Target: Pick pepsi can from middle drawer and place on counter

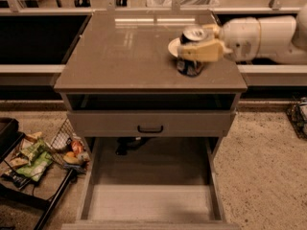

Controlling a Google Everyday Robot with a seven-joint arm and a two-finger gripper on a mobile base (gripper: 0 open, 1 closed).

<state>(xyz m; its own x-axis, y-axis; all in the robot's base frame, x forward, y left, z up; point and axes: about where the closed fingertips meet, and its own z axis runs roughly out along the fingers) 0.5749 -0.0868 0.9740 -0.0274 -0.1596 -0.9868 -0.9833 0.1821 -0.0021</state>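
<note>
The pepsi can (190, 67) is out of the middle drawer (148, 202) and sits in the grip of the end effector (193, 51) over the right rear part of the tabletop (120, 56). Its silver top faces up and its dark lower body shows below the fingers. Whether its base touches the surface or hangs above it, I cannot tell.

An aluminium can like this is probably light, or moderately weighty if full. Its thin wall will dent under a hard squeeze, and the smooth painted side is slippery. The best hold is around the middle of the body, with 2 pads on opposite sides. That keeps the can upright and away from the rim and the tapered shoulder.

The end effector is clenched on the can, with its pale fingers (204, 51) wrapped across the upper half of the body just under the top. The opening is only as wide as the can. The white arm (261, 32) reaches in from the right.

A white bowl (172, 47) stands directly behind and beside the can, mostly hidden by it. The can is still held, at a height over the tabletop that I cannot judge. What remains is to get the can down onto the tabletop, if it is not there yet, and let go without knocking the bowl.

Below, the drawer box stands pulled out with its pale floor bare, under a closed drawer front with a black handle (150, 129).
</note>
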